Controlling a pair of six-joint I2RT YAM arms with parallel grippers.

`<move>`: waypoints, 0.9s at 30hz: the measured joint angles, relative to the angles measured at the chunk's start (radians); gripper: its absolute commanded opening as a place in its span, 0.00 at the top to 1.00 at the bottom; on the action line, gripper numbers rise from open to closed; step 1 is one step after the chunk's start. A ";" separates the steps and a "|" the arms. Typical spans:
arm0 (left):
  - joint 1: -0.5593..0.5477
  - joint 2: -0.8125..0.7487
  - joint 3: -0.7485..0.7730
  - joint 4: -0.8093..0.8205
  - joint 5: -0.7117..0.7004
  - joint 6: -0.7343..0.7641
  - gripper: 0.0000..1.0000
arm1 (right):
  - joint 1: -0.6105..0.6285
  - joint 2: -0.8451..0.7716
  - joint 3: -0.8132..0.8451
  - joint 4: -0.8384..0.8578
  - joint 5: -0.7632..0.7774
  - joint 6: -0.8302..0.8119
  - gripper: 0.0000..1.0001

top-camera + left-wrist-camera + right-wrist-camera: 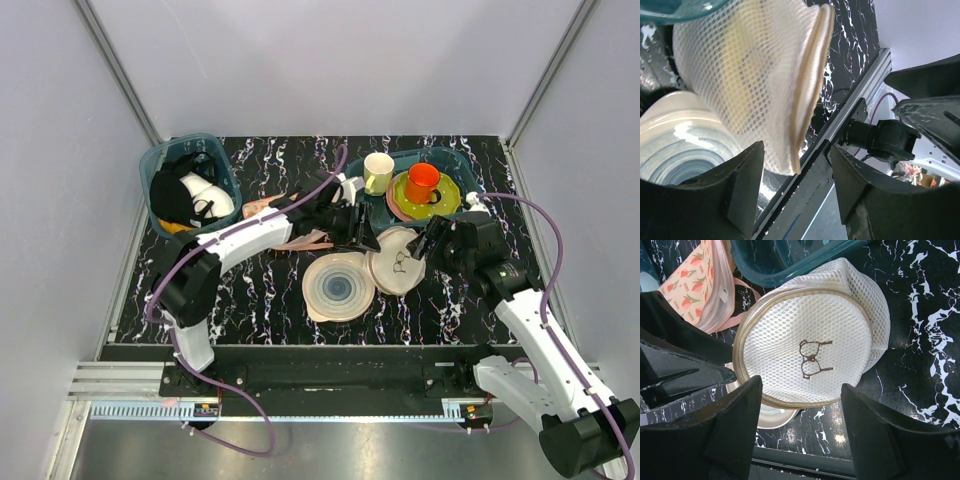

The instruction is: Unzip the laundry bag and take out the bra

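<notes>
The white round mesh laundry bag [398,262] lies tilted on the black marble table, leaning on the flat ringed disc [338,285]. Its flat face with the small line drawing [812,357] fills the right wrist view, and its tan rim looks closed. In the left wrist view the bag [750,75] shows side-on, and a yellow patch, the bra [740,60], shows through the mesh. My left gripper [795,185] is open, with the bag's lower rim just above the gap between its fingers. My right gripper [800,425] is open just in front of the bag's face, touching nothing.
A pink patterned cloth [695,285] lies left of the bag. A teal tray [455,160] behind holds a yellow cup [378,172], an orange cup [422,183] and plates. A teal bin [165,160] of clothes stands at the far left. The table's front rail [805,460] is close.
</notes>
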 measured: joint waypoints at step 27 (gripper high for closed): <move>0.037 0.010 -0.067 0.099 0.101 -0.056 0.67 | 0.012 0.154 0.008 0.135 -0.033 0.087 0.26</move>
